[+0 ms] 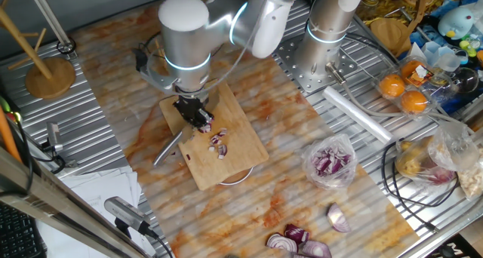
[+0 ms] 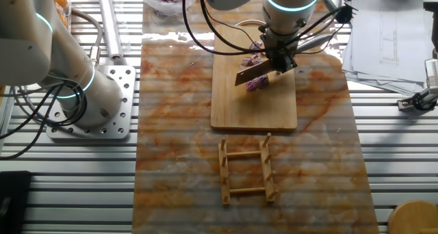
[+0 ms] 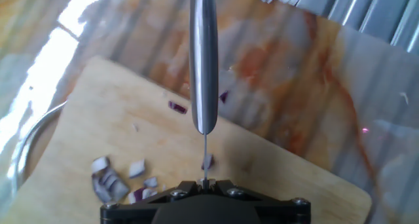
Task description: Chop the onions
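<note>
onions (image 3: 118,181) lie left of the claw (image 3: 204,185), seemingly touching its knife (image 3: 203,60).

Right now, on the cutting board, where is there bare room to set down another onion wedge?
The cutting board is bare on the half toward the wooden rack, and along the edge nearest the arm's base. It is crowded at the far end, where the onion pieces lie under the knife held by the gripper.

Arm bent low, fingers (image 2: 280,58) clamped together.
</note>
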